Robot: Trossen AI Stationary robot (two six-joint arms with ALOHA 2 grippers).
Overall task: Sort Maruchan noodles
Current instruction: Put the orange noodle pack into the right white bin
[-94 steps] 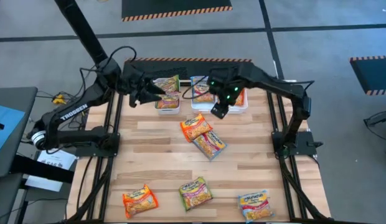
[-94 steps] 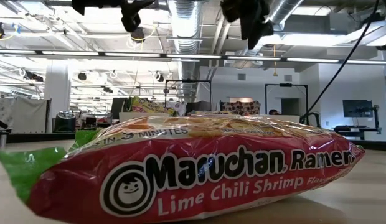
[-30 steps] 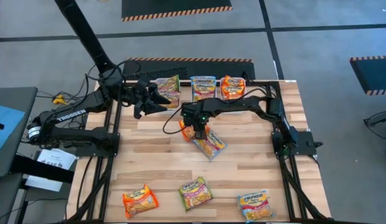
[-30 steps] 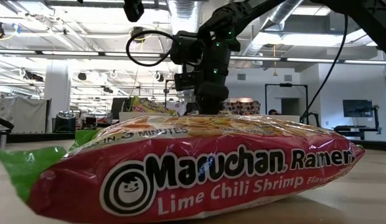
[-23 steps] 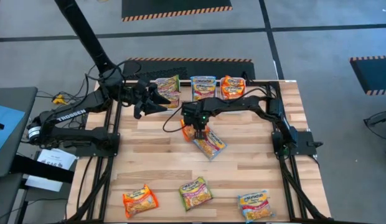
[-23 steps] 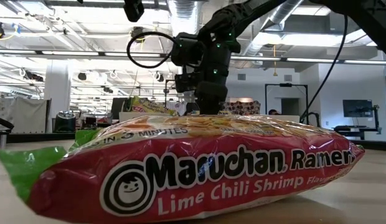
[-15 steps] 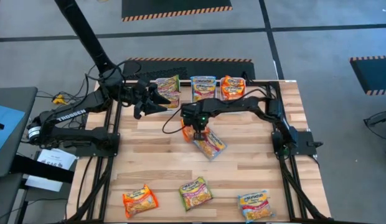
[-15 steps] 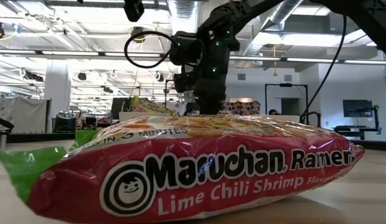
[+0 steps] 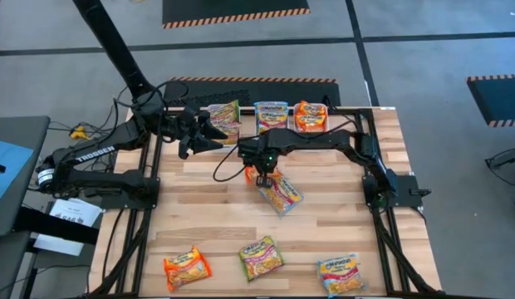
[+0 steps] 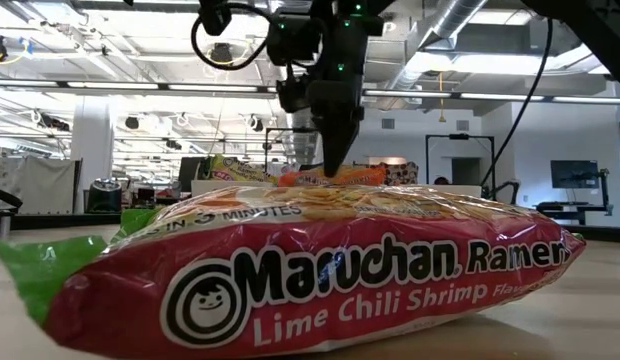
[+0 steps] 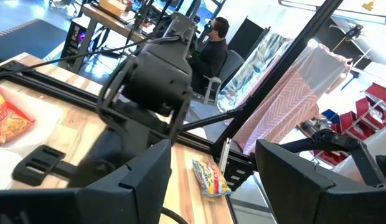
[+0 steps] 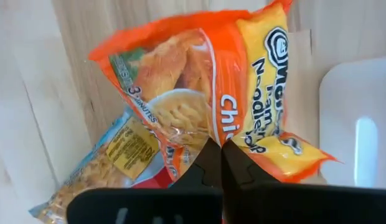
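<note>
Near mid-table, right gripper (image 9: 259,172) pinches orange crinkly plastic Maruchan ramen packet (image 12: 205,106) by one edge, lifted off wood, long axis hanging away from fingers; white plastic bin (image 12: 358,124) just beside. Left gripper (image 9: 209,129) idle w/ fingers spread, farther

Light is even and bright from above; the pale wooden slatted table (image 9: 324,216) shows only soft, short shadows under the arms. In the low view, long ceiling light strips (image 10: 140,90) glow white and a shiny red and green plastic ramen packet (image 10: 320,270) fills the foreground, sharp, with small glints. The left wrist view is fairly sharp on its near dark fingers (image 11: 137,186), and the room behind is bright
</note>
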